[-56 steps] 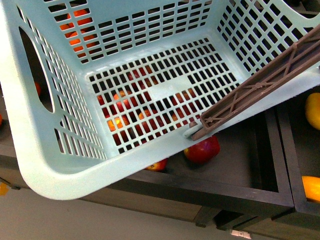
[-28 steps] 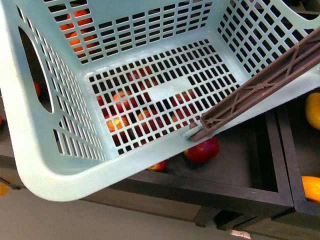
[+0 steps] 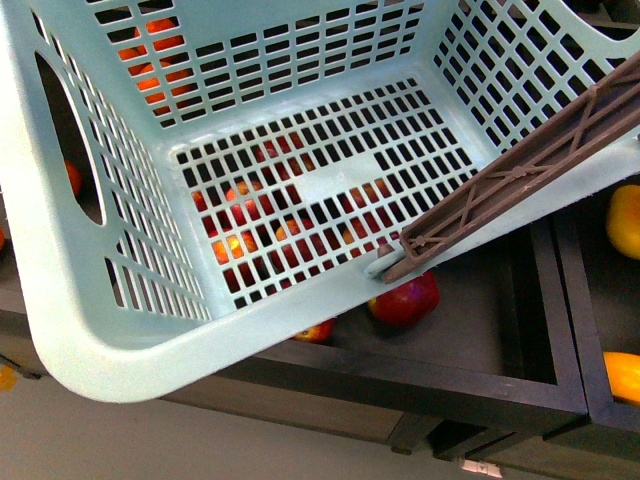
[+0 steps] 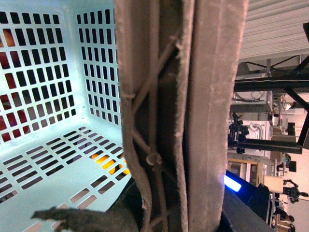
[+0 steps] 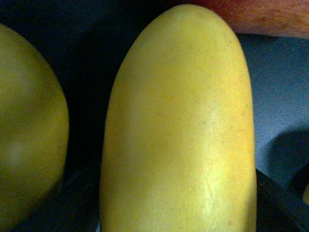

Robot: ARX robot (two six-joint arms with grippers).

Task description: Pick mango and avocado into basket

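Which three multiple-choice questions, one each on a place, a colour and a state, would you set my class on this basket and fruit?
1. Where does the red apple lie?
A) inside the basket
B) in the dark crate under the basket's near rim
C) on the grey floor

2. What colour is the mango that fills the right wrist view?
A) green
B) yellow
C) red

3. What does the basket hold?
A) nothing
B) one mango
C) two avocados

Answers:
1 B: the apple shows below the rim, outside the walls.
2 B: all of its visible skin is yellow.
3 A: the slotted bottom is bare, and the fruit seen through the slots lies underneath.
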